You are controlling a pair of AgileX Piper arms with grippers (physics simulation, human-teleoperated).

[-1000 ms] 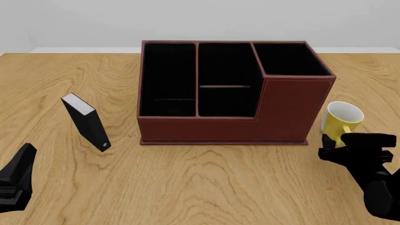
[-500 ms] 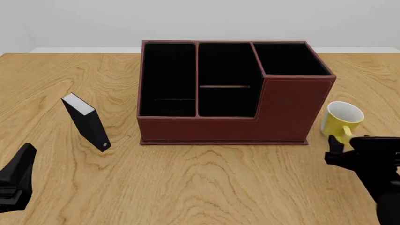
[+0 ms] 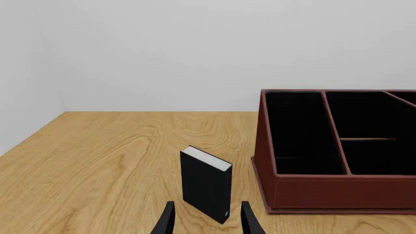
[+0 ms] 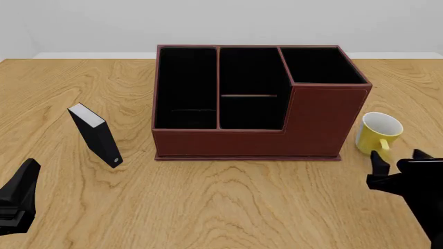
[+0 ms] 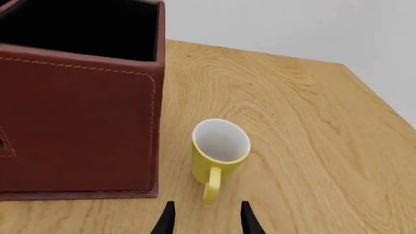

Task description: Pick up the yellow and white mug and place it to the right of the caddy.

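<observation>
Standing upright on the desk (image 4: pixel 229 202) just right of the caddy (image 4: pixel 258 104), apart from its wall: yellow and white mug (image 4: pixel 378 132), handle facing the right end effector (image 5: pixel 204 219), fingers apart, gripping nothing. Left end effector (image 3: pixel 205 222) likewise spread, facing black box (image 3: pixel 206 184).

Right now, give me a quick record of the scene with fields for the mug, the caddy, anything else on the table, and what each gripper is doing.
mug: yellow and white mug upright on the table, just right of the caddy, handle toward the arms' side
caddy: caddy mid-table, its visible compartments empty, taller section at its right
other object: black box with a white top, standing upright left of the caddy
left gripper: left gripper open, holding nothing, pointed at the black box
right gripper: right gripper open, holding nothing, close to the mug's handle
</observation>
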